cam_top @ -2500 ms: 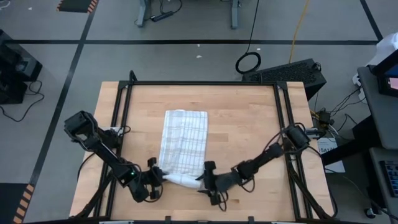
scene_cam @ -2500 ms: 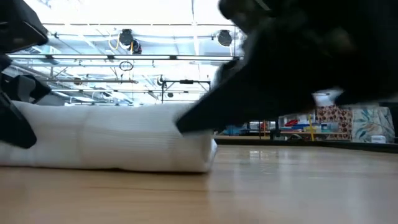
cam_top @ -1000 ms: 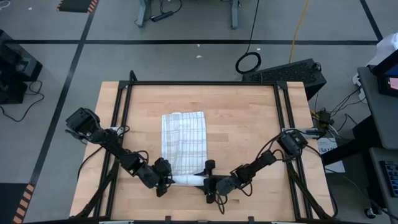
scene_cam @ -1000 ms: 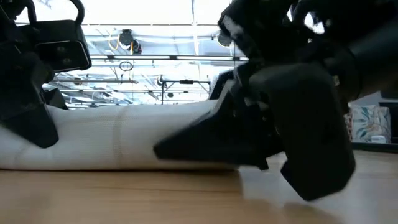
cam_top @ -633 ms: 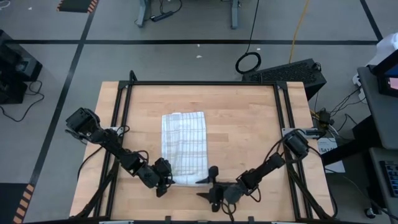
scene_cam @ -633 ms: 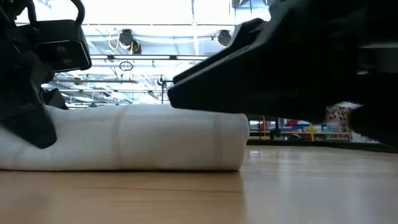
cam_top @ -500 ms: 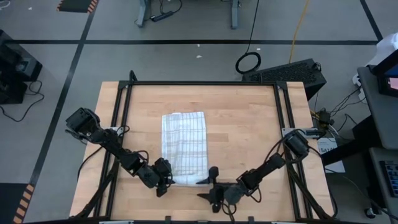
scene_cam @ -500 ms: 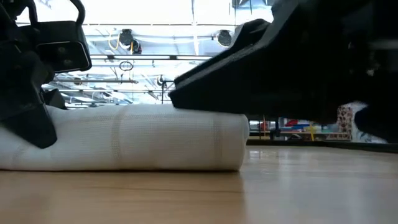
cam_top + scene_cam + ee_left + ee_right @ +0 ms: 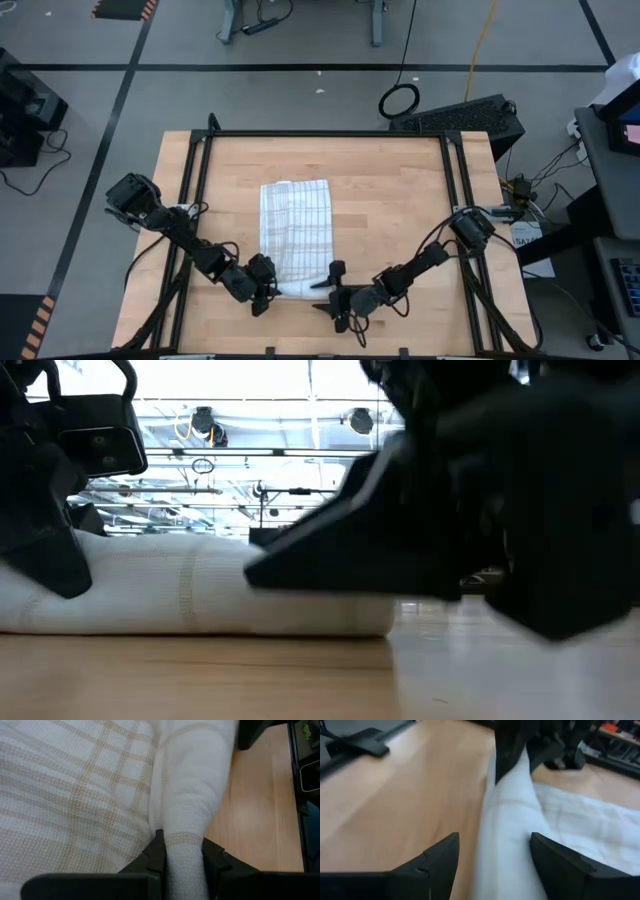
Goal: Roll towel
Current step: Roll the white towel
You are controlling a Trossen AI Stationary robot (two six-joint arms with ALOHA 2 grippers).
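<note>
On the wooden table [image 9: 400,200], near its front edge, the left gripper [image 9: 268,287] pinches one end of the towel [image 9: 296,225] roll, the right gripper [image 9: 330,284] straddles the other end with fingers [image 9: 432,862] spread wide, and bare wood lies on either side

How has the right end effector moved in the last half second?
Yes. The right end effector has swung back up the table to the towel's rolled end, fingers open around it.
</note>
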